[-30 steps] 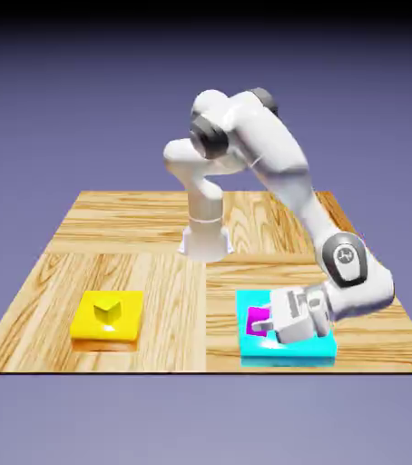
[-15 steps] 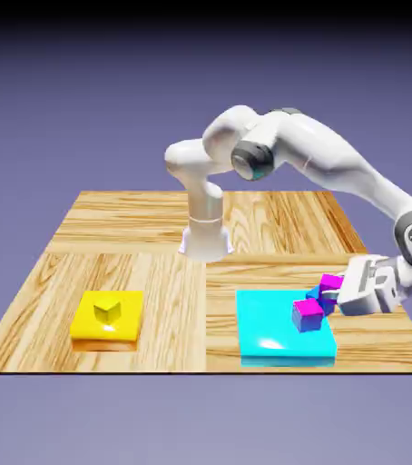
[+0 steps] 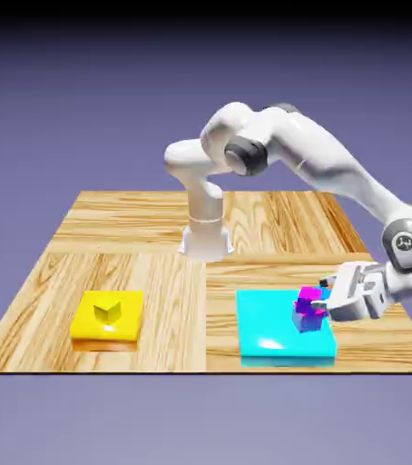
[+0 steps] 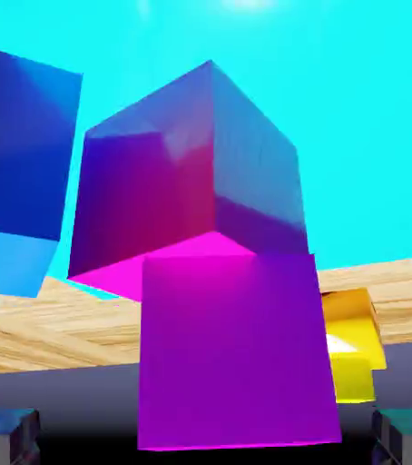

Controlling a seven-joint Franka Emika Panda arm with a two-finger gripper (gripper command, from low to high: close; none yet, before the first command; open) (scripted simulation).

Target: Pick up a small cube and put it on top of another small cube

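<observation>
The small all-magenta cube [image 3: 311, 293] sits on the magenta top of another small cube [image 3: 304, 317] with blue-violet sides, on the cyan slab [image 3: 269, 331]. My gripper [image 3: 324, 297] is at the stack from the exterior view's right, level with the upper cube. In the hand view the magenta cube [image 4: 237, 354] fills the lower middle and touches the magenta face of the other cube [image 4: 187, 173]. The grey fingertips [image 4: 5, 434] stand at the bottom corners, clear of the cube on both sides. The gripper [image 4: 206, 438] is open.
A plain blue cube [image 4: 14, 154] lies close beside the stack on the cyan slab [image 4: 355, 109]. A yellow cube [image 3: 107, 311] rests on a yellow slab [image 3: 128, 327] at the exterior view's left. The robot base [image 3: 203, 238] stands near the table's middle.
The hand moved toward the exterior view's left and slightly down with the magenta cube, bringing it onto the magenta-topped cube. The jaws then opened and let go of it.
</observation>
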